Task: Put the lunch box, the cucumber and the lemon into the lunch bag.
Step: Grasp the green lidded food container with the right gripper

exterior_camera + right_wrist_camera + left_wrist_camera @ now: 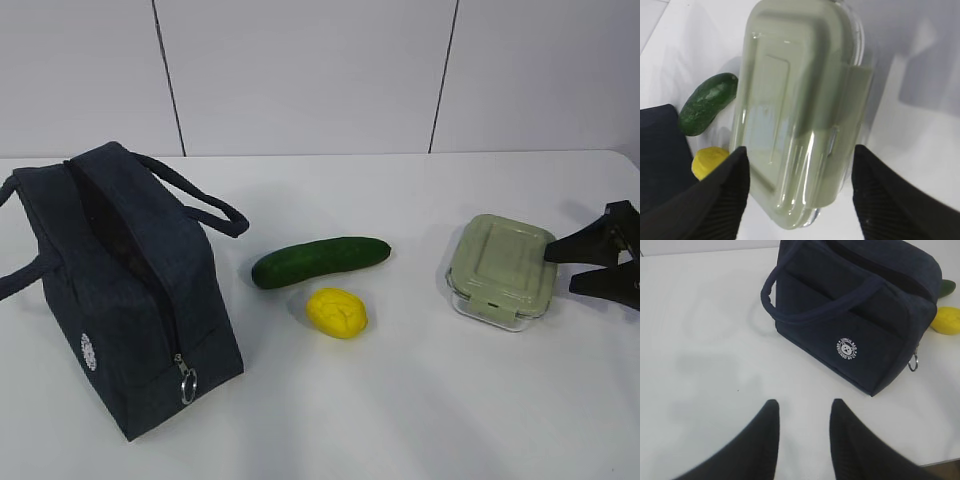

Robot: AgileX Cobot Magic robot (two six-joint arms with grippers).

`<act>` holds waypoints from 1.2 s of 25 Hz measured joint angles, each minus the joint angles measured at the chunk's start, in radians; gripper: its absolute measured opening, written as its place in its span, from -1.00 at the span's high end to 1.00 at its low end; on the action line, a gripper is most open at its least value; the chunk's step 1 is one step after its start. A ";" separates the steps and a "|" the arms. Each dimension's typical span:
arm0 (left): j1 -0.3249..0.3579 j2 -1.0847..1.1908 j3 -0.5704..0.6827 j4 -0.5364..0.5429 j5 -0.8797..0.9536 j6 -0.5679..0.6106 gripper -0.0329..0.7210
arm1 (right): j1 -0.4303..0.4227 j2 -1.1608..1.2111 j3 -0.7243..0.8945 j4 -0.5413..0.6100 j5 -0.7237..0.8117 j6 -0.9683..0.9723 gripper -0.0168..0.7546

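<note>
Box [500, 268] sits on the table's right, near the spread, empty right gripper [797, 172]. Glass looks heavy, stiff, slippery and breakable; grip across the lid's side edges. Left gripper [804, 412] hangs parted, empty, near the bag [110, 270].

Navy lunch bag [120, 290] stands upright at left, handles drooping, top zip open w/ ring pull at near end. Dark green cucumber [320, 260] lies mid-bench; yellow lemon [337, 312] just in front. Lunch box [498, 270], sage lid on, sits flat at right.
</note>
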 joint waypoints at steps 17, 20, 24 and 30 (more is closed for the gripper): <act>0.000 0.000 0.000 0.000 0.000 -0.002 0.27 | 0.000 0.088 -0.010 0.076 0.000 -0.007 -0.57; 0.000 0.000 0.000 0.000 0.000 -0.004 0.27 | 0.000 0.109 -0.011 0.109 0.027 -0.028 -0.57; 0.000 0.000 0.000 0.000 0.000 -0.004 0.27 | 0.000 0.146 -0.020 0.153 0.065 -0.062 -0.57; 0.000 0.000 0.000 0.000 0.000 -0.005 0.27 | 0.000 0.187 -0.026 0.188 0.088 -0.114 -0.57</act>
